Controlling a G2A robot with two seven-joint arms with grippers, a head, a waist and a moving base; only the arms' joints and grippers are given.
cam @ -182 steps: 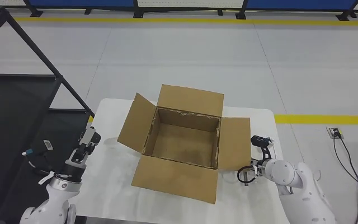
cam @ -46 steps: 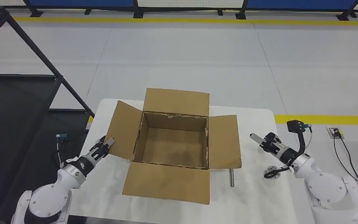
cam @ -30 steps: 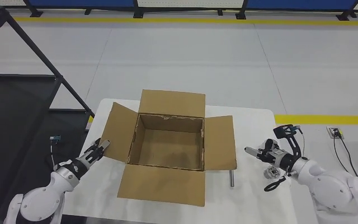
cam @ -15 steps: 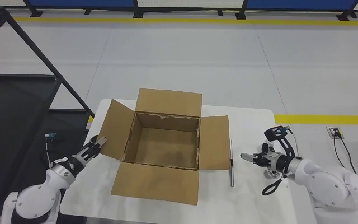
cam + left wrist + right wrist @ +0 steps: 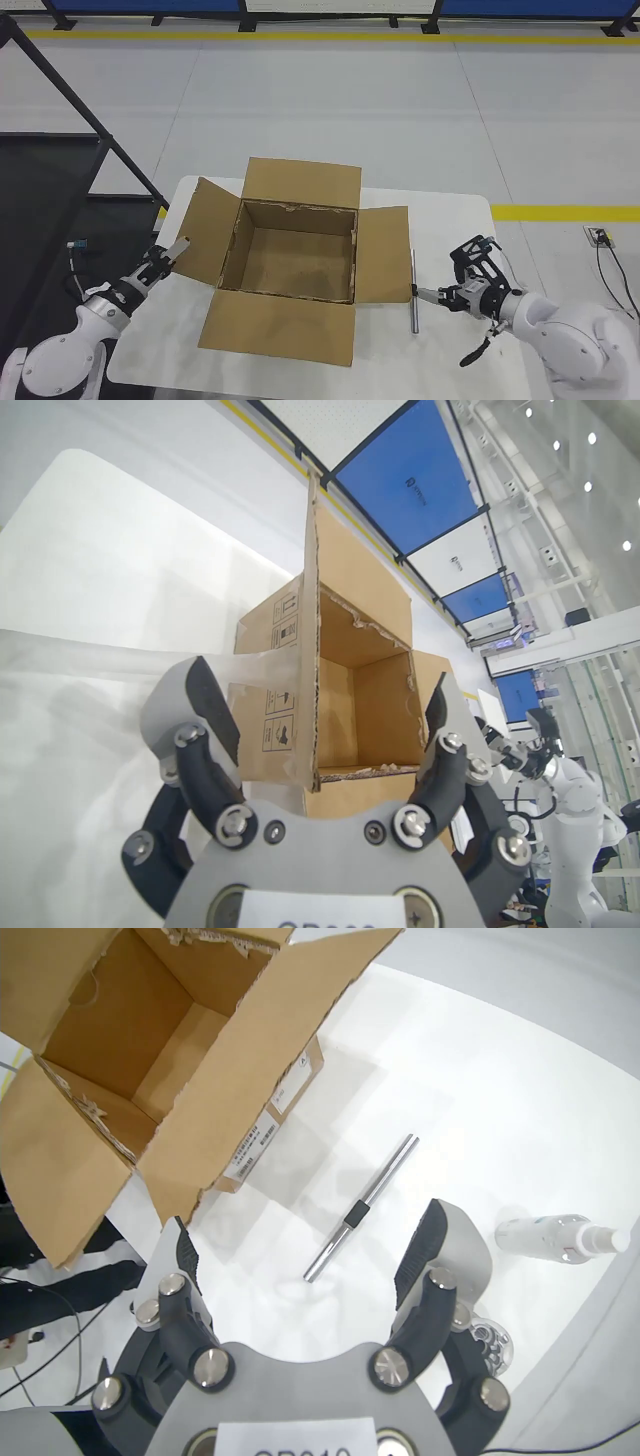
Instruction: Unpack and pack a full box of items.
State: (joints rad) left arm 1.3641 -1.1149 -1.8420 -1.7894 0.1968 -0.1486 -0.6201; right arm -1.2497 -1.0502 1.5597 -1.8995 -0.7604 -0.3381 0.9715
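- The box [image 5: 288, 262] gapes upward with all four flaps splayed out, so the way straight down into it lies open.
- The left flap [image 5: 200, 232] slants out over the table's left side and stands between the spread jaws of the left gripper [image 5: 320, 700].
- The rod [image 5: 413, 288] lies just beside the right flap [image 5: 385, 255], with bare table [image 5: 450, 220] on its other side.
- A spray bottle [image 5: 550, 1237] stands upright near the wide-open right gripper [image 5: 428, 296].

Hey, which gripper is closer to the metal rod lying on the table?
Right. The right gripper is just beside the metal rod; the left gripper is across the box, at its opposite flap.
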